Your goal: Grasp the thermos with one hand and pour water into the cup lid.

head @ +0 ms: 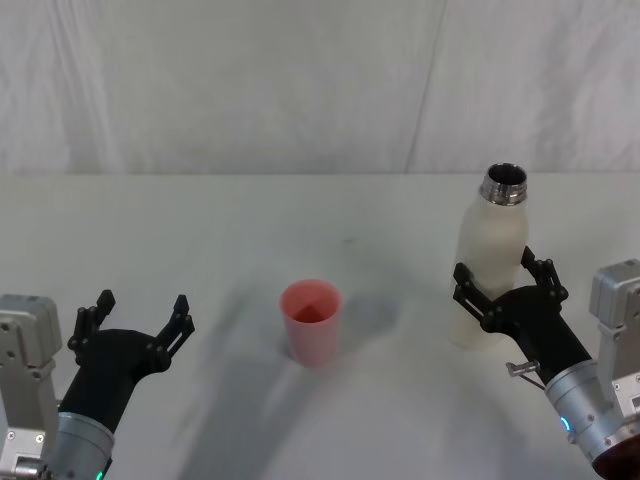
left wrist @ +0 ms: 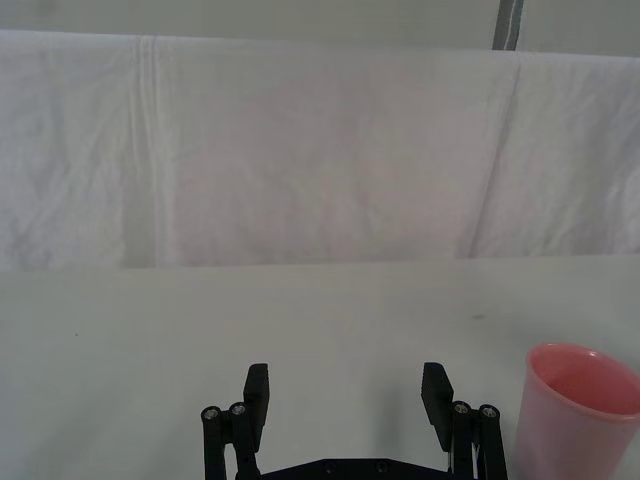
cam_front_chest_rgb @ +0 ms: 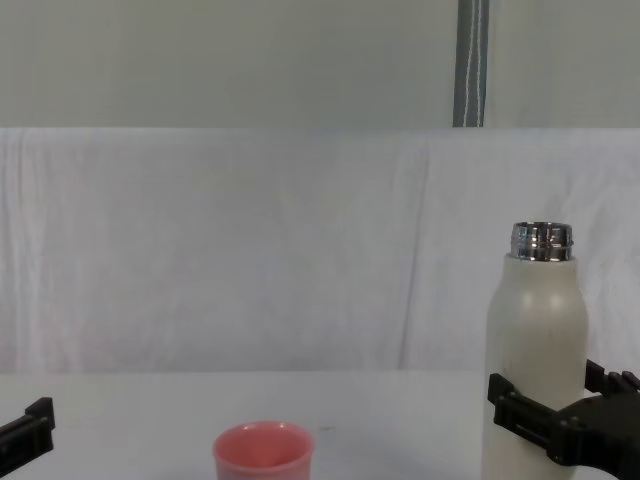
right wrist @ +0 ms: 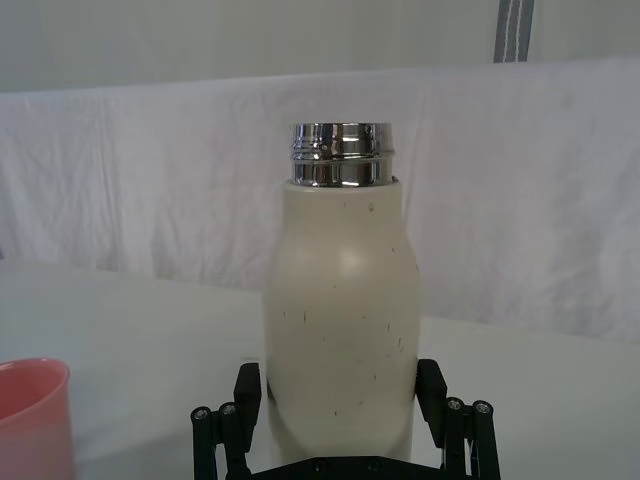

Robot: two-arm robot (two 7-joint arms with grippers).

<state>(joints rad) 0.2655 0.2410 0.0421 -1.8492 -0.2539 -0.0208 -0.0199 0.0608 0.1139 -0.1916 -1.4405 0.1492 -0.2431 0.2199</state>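
Standing upright, thermos point(right wrist: 340, 330) sits between right claw's point(right wrist: 341, 398) open fingers point(right wrist: 431, 392), seemingly ungripped

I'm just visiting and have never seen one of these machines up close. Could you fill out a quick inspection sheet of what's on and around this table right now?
Surface: white table, bare apart from the two items below.
Job's things: thermos upright at the robot's right, cap off, steel neck open; pink cup lid upright near the middle, apart from the thermos.
Clutter: nothing seen.
Grippers: right gripper has one finger on each side of the thermos's lower body; it is open, not squeezing. Left gripper open, idle at the table's left, holding nothing.
Cables: nothing seen.
Surroundings: white cloth backdrop; a grey pole behind it.
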